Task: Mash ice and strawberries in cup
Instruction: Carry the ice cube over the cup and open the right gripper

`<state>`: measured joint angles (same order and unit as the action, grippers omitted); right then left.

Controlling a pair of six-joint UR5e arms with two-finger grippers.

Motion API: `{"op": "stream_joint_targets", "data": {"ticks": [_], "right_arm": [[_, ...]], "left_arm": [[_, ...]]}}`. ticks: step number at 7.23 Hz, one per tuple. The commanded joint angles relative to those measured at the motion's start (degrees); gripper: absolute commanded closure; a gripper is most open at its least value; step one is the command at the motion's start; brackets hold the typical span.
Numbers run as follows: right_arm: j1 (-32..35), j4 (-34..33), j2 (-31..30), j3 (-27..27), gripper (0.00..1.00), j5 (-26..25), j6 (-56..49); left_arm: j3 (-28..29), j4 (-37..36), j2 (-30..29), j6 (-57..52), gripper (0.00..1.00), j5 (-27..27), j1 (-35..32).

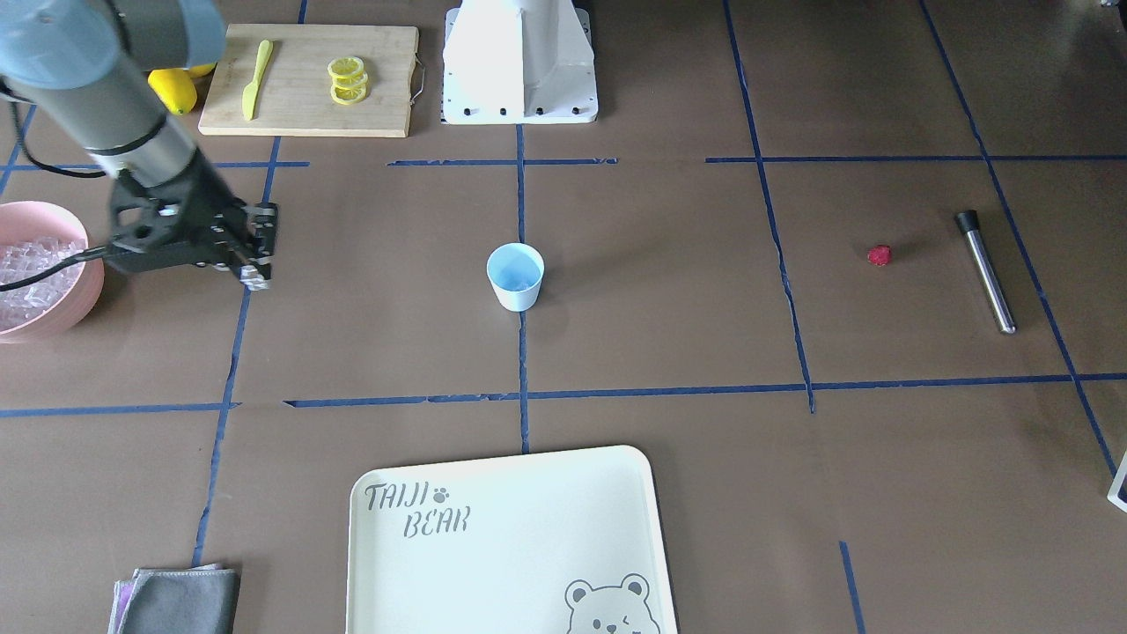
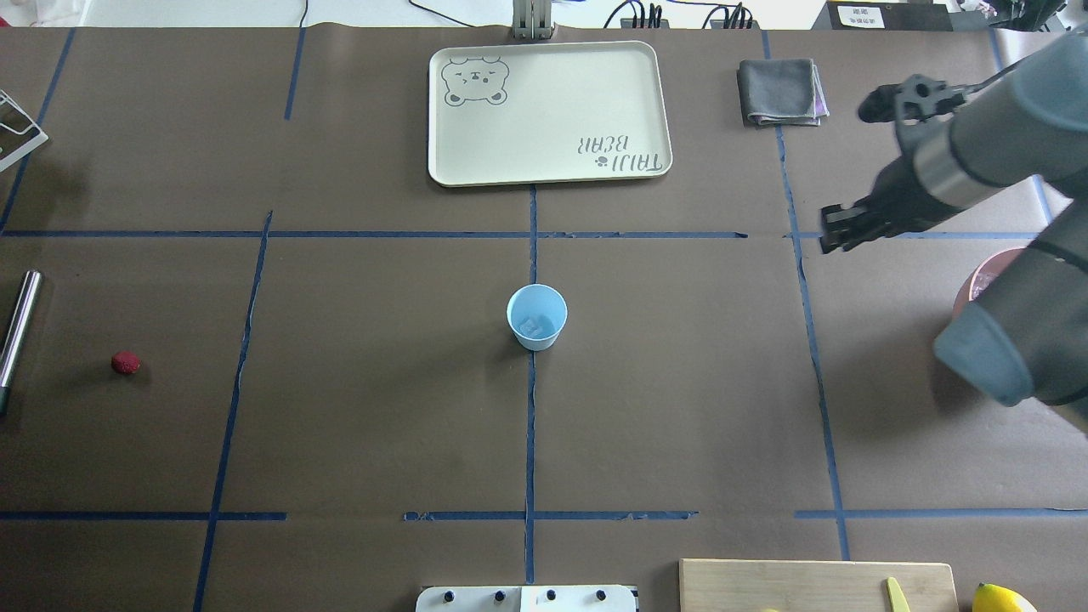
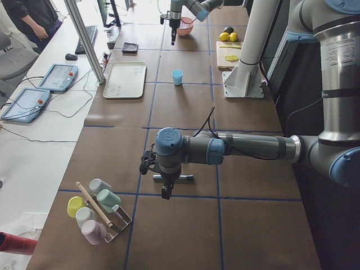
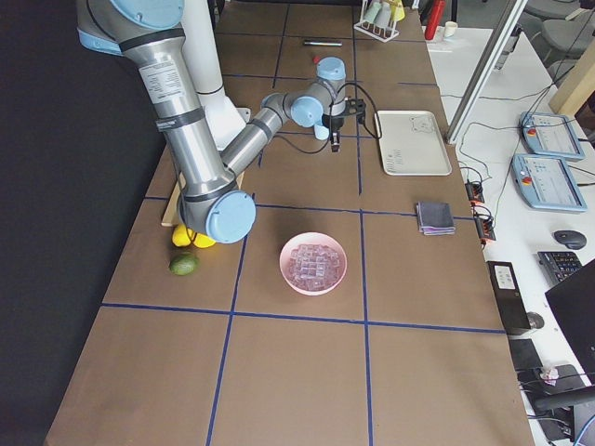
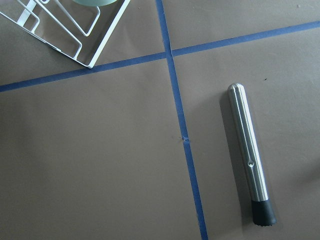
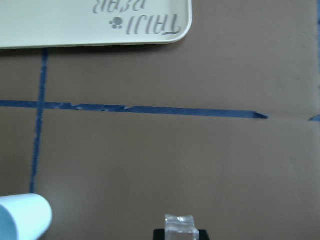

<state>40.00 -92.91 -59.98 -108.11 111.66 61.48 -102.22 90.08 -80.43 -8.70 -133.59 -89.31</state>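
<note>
The light-blue cup (image 1: 515,276) stands upright at the table's middle, also in the overhead view (image 2: 537,316), with a clear ice cube (image 2: 535,325) inside. My right gripper (image 1: 253,257) hovers between the pink bowl (image 1: 75,304) of ice (image 1: 26,277) and the cup, shut on one ice cube (image 6: 180,226). The cup's rim (image 6: 22,217) shows at the right wrist view's lower left. The red strawberry (image 1: 880,255) lies on the table on my left side, next to a steel muddler (image 1: 986,271). My left gripper (image 3: 166,190) hangs above the muddler (image 5: 250,155); it is wide open.
A cream tray (image 1: 511,537) lies at the far side from me. A cutting board (image 1: 308,79) holds lemon slices (image 1: 348,81) and a yellow knife (image 1: 255,79). A grey cloth (image 2: 780,92) lies by the tray. A wire cup rack (image 3: 104,216) stands at the left end.
</note>
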Motion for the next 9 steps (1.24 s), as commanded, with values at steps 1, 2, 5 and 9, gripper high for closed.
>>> {"op": "stream_joint_targets", "data": {"ticks": [1, 2, 5, 9], "right_arm": [[-7.8, -3.51, 12.04, 7.1, 1.0, -7.66, 10.65], [-10.61, -3.42, 15.03, 10.17, 0.99, -10.04, 12.86], [-13.19, -3.24, 17.97, 14.42, 0.99, -11.91, 15.25], [-13.72, -3.16, 17.52, 14.86, 0.01, -14.36, 14.64]], "left_arm": [[0.0, 0.0, 0.01, 0.0, 0.0, 0.0, 0.01], [0.0, 0.09, 0.01, 0.0, 0.0, 0.0, 0.01], [0.0, 0.18, 0.01, 0.0, 0.0, 0.0, 0.01], [-0.09, 0.18, 0.01, 0.0, 0.0, 0.0, 0.01]]}}
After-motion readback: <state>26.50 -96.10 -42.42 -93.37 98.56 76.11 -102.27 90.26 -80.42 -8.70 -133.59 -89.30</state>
